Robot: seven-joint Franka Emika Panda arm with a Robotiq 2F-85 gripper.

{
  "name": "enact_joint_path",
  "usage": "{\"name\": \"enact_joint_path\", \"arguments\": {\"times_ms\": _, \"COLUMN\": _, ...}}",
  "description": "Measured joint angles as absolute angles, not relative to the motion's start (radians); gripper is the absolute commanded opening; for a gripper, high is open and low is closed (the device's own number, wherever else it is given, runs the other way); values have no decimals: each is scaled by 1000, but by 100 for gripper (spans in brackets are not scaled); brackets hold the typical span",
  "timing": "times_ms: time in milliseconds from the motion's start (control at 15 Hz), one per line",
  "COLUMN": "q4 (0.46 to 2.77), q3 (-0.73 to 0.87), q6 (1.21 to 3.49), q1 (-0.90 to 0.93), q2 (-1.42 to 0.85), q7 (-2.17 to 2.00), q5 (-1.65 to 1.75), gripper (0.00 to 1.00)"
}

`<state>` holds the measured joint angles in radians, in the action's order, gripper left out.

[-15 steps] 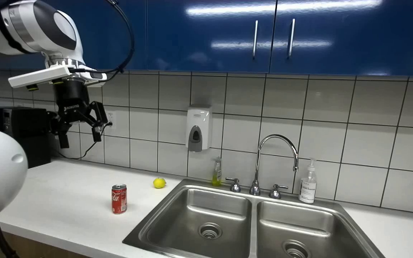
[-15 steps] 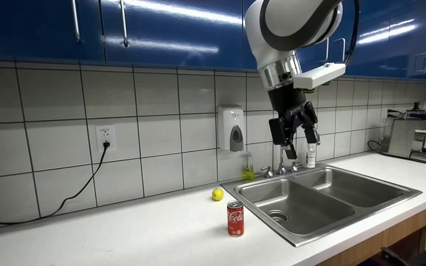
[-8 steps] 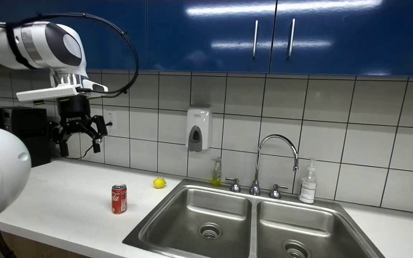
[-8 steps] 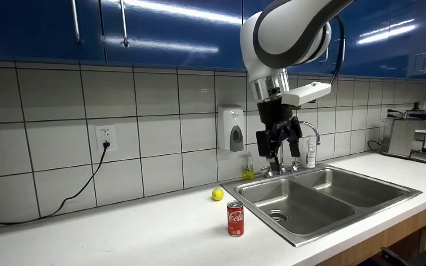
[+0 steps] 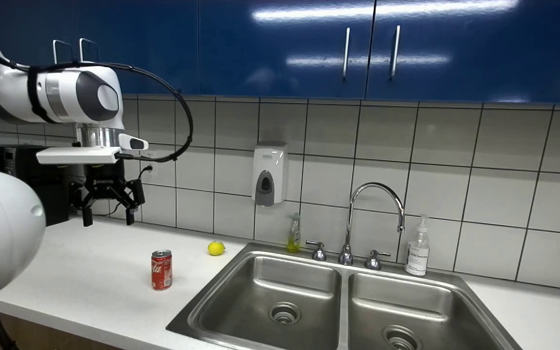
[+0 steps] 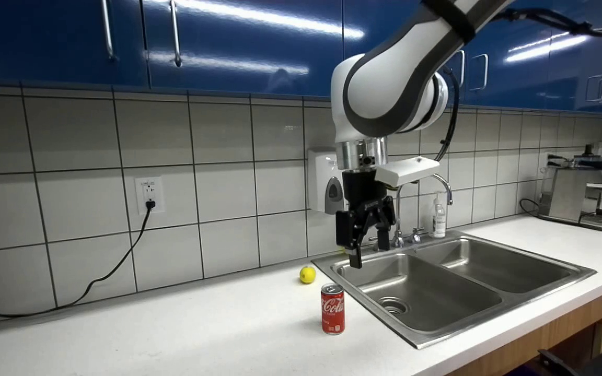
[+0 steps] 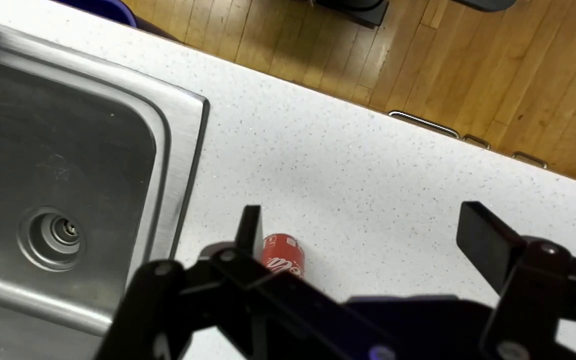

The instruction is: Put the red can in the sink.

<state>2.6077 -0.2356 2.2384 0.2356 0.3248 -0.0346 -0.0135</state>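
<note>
Jaws spread wide, pinching nothing, well above the desk! Red can standing upright down on it, long axis vertical, near the sink but not inside. In the wrist view: below, off-centre, over by the sink-side jaw and partly hidden behind it. Likely call now: shift that way to centre, then straight down, or risk a topple.
</note>
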Motion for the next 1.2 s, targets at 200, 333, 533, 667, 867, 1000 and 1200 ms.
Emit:
{"name": "enact_joint_path", "arguments": {"times_ms": 200, "q4": 2607, "q3": -228, "q6": 2322, "q1": 236, "q2": 248, "q7": -16, "q5": -11, "gripper": 100}}
{"name": "enact_joint_path", "arguments": {"times_ms": 333, "q4": 2600, "q3": -226, "q6": 2377, "q1": 235, "q2": 188, "q7": -15, "q5": 1, "gripper": 100}}
{"name": "enact_joint_path", "arguments": {"times_ms": 533, "q4": 2571, "q3": -222, "q6": 2445, "q1": 231, "q2": 95, "q7": -15, "q5": 37, "gripper": 100}}
{"name": "enact_joint_path", "arguments": {"times_ms": 667, "q4": 2544, "q3": -217, "q6": 2476, "q1": 227, "q2": 37, "q7": -15, "q5": 68, "gripper": 100}}
{"name": "enact_joint_path", "arguments": {"times_ms": 867, "q4": 2501, "q3": -199, "q6": 2508, "q1": 223, "q2": -37, "q7": -16, "q5": 118, "gripper": 100}}
{"name": "enact_joint_path", "arguments": {"times_ms": 1000, "q4": 2474, "q3": -182, "q6": 2519, "q1": 222, "q2": -79, "q7": -17, "q5": 145, "gripper": 100}}
{"name": "enact_joint_path", "arguments": {"times_ms": 1200, "q4": 2435, "q3": -161, "q6": 2530, "q1": 221, "q2": -130, "q7": -17, "q5": 169, "gripper": 100}}
